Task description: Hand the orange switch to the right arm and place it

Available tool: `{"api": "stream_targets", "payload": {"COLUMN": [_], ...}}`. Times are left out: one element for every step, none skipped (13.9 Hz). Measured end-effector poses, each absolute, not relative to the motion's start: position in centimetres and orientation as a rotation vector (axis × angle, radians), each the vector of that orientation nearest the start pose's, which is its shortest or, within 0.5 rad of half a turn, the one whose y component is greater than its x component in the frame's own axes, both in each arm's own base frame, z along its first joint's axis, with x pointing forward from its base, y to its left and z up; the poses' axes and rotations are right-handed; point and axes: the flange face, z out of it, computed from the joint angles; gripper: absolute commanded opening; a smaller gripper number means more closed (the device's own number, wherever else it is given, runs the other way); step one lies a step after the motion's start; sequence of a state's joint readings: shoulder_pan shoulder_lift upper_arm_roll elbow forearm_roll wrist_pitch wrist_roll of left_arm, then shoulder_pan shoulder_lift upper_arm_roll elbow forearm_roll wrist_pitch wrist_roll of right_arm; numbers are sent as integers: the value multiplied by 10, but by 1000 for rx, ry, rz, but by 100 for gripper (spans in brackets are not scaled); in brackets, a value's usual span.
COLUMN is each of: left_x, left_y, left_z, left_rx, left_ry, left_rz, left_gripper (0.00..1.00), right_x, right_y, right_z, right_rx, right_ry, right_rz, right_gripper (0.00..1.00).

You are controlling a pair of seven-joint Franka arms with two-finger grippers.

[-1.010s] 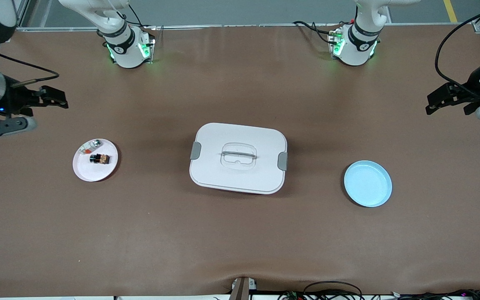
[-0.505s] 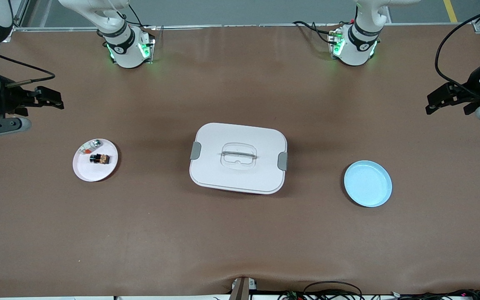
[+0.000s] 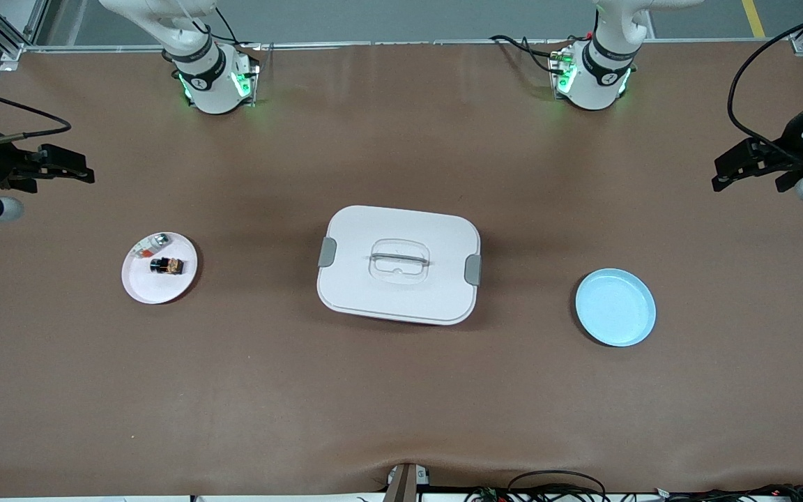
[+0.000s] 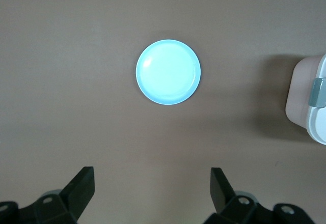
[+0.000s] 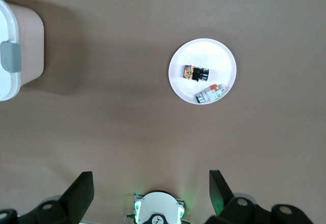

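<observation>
Blue plate [image 3: 615,307], empty, sits nearest the front camera, toward the left arm's end of the tabletop [image 3: 401,397] from the white lidded box [image 3: 399,264]. The box stands mid-tabletop with its lid on and handle up.

White plate [image 3: 159,268] lies beside the box toward the right arm's end. On it is the orange switch [image 3: 166,265], a small black body with an orange section. A red-white-silver piece [image 3: 150,245] lies just beside it on the same plate, slightly farther from the camera. I cannot tell whether the two touch.

Right tool [image 3: 67,164] hangs over bare tabletop at the right arm's end, well apart from the white plate, fingers spread wide and empty. Left tool [image 3: 743,164] hangs over the left arm's end, also spread wide and empty.

Risks, as judged:
- The switch is tiny and has a close neighbour, so wide fingers could catch or nudge the silver piece, or take the wrong part.
- The plate is light and may skid or tip under an off-centre descent.
- The switch lies at the right arm's end, so the left arm faces a long reach past the box and could clip the lid.
- In a mid-air handover there is little surface for two tools, so the switch could be dropped.
</observation>
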State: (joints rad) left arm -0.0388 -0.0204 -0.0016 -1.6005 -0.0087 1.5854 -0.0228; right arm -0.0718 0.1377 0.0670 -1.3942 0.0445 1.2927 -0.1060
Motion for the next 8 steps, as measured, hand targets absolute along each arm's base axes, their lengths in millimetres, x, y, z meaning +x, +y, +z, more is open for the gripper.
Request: {"api": "stream_targets", "payload": {"left_x": [549,549,549,549,549,549,548,548], "left_y": [-23,-23,-23,-23,-23,-23,-24,-24], "left_z": [623,623,623,623,623,623,623,623], "left_rx": [-3150,-3150,-3150,-3150,-3150,-3150,-3150,-3150], "left_ry": [28,28,28,28,28,28,29,31], "left_rz": [-8,-8,-8,-9,-8,-5,-3,-3], "left_gripper": [100,100,100,100,100,100,100,100], "right_x": [565,565,565,565,565,566,567,567], "right_y": [1,2,2,1,-1,-3,-5,-6], "right_z": [610,611,612,612,612,612,613,614], "right_rx": [-3053,-3055,-3056,-3056,-3057,-3058,-3059,-3062], "right_ry": [-156,-147,-141,-135,-128,-121,-116,-112], "right_rz": [351,346,345,344,341,333,322,304], "right_gripper": [100,100,100,100,100,100,100,100]}}
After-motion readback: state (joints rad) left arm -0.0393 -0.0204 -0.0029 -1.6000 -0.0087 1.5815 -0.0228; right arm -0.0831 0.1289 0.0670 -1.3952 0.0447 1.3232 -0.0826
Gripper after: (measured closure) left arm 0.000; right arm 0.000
